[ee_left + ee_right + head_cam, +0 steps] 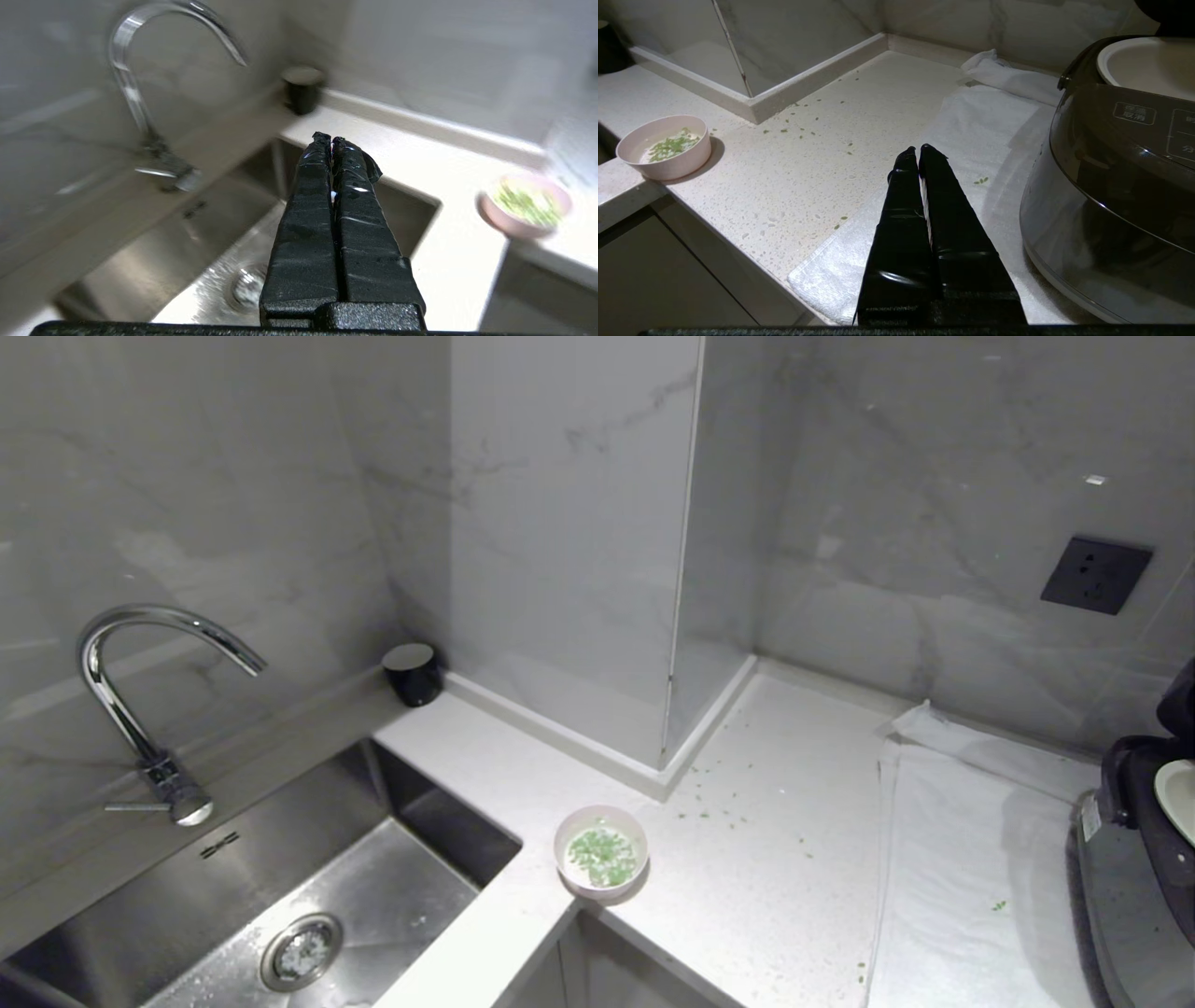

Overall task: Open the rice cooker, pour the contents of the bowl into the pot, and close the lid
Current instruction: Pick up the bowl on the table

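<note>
The pale pink bowl (600,851) stands on the white counter near the sink's corner, with green contents (605,855) in it. The dark rice cooker (1134,887) shows at the far right edge. It stands open: its pale pot (1148,65) shows, and part of the raised lid (1164,14) rises behind. Neither arm is in the head view. My left gripper (331,138) is shut and empty above the sink, with the bowl (525,212) off to its side. My right gripper (916,148) is shut and empty over the towel, beside the cooker (1111,186).
A steel sink (215,887) with a curved tap (140,709) lies left of the bowl. A black cup (412,674) stands by the wall. A white towel (962,859) lies under the cooker. Green bits (728,807) are scattered on the counter. A wall column juts out behind.
</note>
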Tool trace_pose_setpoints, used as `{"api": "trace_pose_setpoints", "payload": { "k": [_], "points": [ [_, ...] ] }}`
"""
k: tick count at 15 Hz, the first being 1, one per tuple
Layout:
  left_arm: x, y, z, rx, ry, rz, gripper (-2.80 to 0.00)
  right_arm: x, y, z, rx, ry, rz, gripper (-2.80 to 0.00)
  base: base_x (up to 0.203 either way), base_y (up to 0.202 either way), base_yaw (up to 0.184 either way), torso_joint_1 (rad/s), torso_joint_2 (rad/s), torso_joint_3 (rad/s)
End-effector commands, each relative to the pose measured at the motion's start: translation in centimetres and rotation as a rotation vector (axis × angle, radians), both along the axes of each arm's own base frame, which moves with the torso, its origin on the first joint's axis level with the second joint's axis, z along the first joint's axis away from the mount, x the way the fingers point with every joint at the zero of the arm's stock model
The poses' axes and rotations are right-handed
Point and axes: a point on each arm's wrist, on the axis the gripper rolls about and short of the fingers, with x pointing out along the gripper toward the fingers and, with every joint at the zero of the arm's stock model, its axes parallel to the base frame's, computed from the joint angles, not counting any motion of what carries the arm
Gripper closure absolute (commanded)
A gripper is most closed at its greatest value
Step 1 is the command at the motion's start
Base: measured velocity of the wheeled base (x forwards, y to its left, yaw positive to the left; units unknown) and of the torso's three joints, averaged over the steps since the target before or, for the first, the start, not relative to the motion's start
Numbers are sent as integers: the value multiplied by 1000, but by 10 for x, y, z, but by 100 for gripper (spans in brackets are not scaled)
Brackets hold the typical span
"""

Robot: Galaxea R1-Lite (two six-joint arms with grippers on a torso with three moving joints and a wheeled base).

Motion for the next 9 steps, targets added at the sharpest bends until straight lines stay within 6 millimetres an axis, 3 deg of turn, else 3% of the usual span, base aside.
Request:
{"api": "trace_pose_setpoints", "payload": {
  "k": [1,5,9],
  "points": [
    [16,-1,0,15,132,-4,0,0,0,0,0,1,0,0,0,0,0,0,0,0],
    [72,4,35,4,288,99,0,0,0,0,0,1,0,0,0,0,0,0,0,0],
    [167,-1,59,-50,324,44,0,0,0,0,0,1,0,0,0,0,0,0,0,0]
  ]
}}
